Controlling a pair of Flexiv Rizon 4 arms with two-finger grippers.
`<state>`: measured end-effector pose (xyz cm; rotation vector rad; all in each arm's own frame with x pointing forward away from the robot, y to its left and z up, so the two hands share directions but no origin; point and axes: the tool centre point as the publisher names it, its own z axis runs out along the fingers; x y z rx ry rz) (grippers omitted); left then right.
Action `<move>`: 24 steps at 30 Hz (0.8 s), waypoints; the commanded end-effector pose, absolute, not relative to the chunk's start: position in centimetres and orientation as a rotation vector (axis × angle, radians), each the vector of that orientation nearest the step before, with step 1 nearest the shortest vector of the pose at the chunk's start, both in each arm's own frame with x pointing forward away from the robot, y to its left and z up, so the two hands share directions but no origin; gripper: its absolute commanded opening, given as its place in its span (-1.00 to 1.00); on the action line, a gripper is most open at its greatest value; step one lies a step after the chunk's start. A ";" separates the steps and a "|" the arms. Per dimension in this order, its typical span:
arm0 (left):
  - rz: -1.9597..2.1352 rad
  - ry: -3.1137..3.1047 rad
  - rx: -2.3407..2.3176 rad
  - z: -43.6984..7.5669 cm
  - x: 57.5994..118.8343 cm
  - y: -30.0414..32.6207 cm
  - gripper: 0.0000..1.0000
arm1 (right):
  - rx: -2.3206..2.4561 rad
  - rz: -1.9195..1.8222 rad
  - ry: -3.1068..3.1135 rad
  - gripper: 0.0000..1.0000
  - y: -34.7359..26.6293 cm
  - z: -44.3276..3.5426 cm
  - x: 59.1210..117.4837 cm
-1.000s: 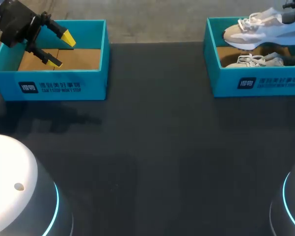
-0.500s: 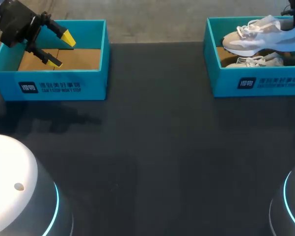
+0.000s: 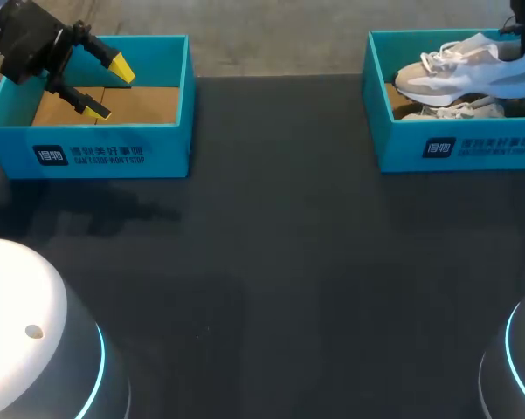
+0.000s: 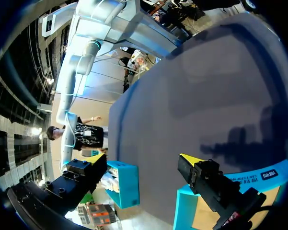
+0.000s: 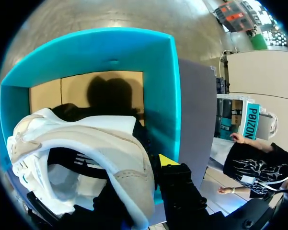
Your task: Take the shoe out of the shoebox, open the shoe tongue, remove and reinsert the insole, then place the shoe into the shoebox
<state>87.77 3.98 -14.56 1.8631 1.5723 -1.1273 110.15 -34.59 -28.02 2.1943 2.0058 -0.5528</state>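
1. right gripper [image 5: 146,175] is pinching the shoe [image 3: 461,72] at the heel collar. One yellow tip is sitting on the outside of the heel; the other finger is going down inside the shoe and is mostly hidden.
2. shoe is hanging over the right shoebox [image 3: 459,150] at the far right of the table [image 3: 271,262], with the toe pointing left and the sole facing down.
3. second shoe [image 3: 454,112] is lying on that box's floor right under the held one. Can't tell whether the two are touching.
4. left gripper [image 3: 107,88] is hovering over the left shoebox [image 3: 113,157] at the far left. Its fingers are spread wide, gripping nothing, and the tips are pointing right and down toward the box's cardboard floor.
5. both boxes are sitting well apart along the table's far edge, open side up.
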 end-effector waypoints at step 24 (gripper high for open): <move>-1.126 1.573 1.867 -14.5 87.8 4.0 1.00 | 2.163 -0.444 1.913 -1.00 -36.0 -23.5 112.7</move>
